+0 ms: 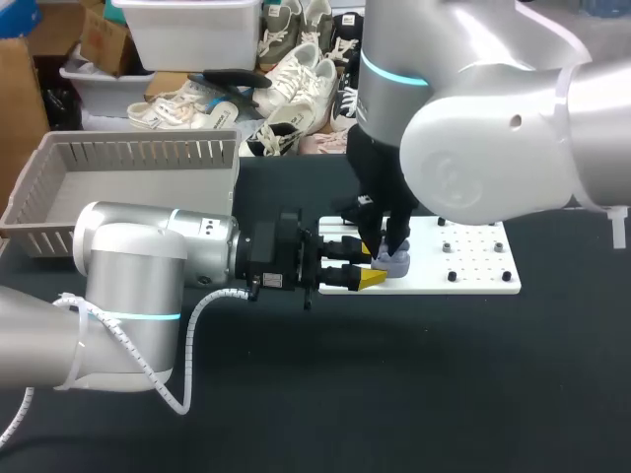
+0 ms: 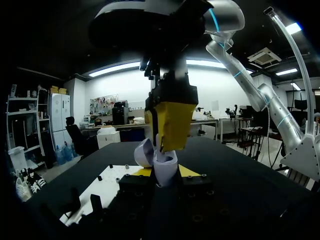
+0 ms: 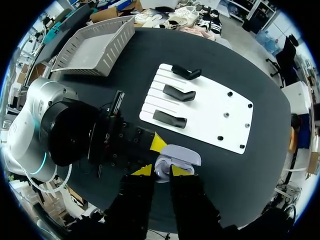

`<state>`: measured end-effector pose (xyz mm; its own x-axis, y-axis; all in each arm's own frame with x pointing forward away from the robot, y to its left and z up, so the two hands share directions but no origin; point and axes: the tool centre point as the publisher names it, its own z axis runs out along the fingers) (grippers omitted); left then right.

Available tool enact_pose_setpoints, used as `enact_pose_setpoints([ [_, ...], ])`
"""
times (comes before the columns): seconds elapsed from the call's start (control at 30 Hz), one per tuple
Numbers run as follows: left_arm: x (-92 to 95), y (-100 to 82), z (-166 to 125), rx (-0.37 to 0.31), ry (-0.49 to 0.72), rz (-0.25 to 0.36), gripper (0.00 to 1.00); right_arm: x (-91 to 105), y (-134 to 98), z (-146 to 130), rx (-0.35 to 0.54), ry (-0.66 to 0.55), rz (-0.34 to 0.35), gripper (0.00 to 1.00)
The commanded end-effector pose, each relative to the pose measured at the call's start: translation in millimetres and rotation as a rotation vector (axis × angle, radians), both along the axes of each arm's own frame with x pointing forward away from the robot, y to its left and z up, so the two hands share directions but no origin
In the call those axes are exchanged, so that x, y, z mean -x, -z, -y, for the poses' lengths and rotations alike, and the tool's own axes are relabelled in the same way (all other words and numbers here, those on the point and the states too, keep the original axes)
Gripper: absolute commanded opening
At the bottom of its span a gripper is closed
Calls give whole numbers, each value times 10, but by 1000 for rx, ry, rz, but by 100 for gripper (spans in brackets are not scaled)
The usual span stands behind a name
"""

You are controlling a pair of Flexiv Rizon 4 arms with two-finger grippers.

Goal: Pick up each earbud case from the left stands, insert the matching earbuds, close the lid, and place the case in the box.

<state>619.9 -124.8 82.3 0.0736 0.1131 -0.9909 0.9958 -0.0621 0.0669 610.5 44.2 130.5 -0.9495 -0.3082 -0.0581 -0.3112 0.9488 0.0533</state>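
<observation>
Lavender and glossy, the earbud case (image 1: 396, 262) stands slightly tilted at the tips of my left gripper (image 1: 367, 268). Its yellow fingers (image 2: 189, 171) clasp the rounded base from two sides, at the near corner of the white board (image 1: 473, 276). The lid (image 2: 142, 152) hangs open to one side, so the case's mouth faces upward. My right gripper (image 1: 386, 241) hangs directly above, pointing straight down at that mouth. Its fingers are closed on something right at the mouth.

I judge that the coming move turns on this vertical line: anything going into the case, or pressing the lid shut, has to come from above while the left arm braces it sideways. The shell looks hard and slick, and likely to twist under an off-centre push.

Three matte black stands (image 3: 179, 93) curve up from the board's ribbed end. The grey slatted box (image 1: 138, 153) sits well apart, on the left arm's side.
</observation>
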Motion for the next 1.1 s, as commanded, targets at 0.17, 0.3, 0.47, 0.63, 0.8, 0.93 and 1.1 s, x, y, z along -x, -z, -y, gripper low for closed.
enact_pose_setpoints([
  [0.17,14,4,2,1,-6,2,0,2,28,8,-3,-1,-1,0],
  [0.3,14,4,2,1,-6,2,0,2,34,9,-2,-2,-6,0],
  [0.47,14,4,2,1,-6,2,0,2,42,16,4,-5,-12,0],
  [0.63,14,4,2,1,-6,2,0,10,64,9,9,-13,-20,0],
  [0.8,14,4,2,1,-6,2,0,11,67,10,17,-14,-24,0],
  [0.93,14,4,2,1,-6,2,0,12,66,10,21,-15,-27,0],
  [1.1,14,4,2,1,-6,2,0,15,57,6,24,-14,-27,31],
])
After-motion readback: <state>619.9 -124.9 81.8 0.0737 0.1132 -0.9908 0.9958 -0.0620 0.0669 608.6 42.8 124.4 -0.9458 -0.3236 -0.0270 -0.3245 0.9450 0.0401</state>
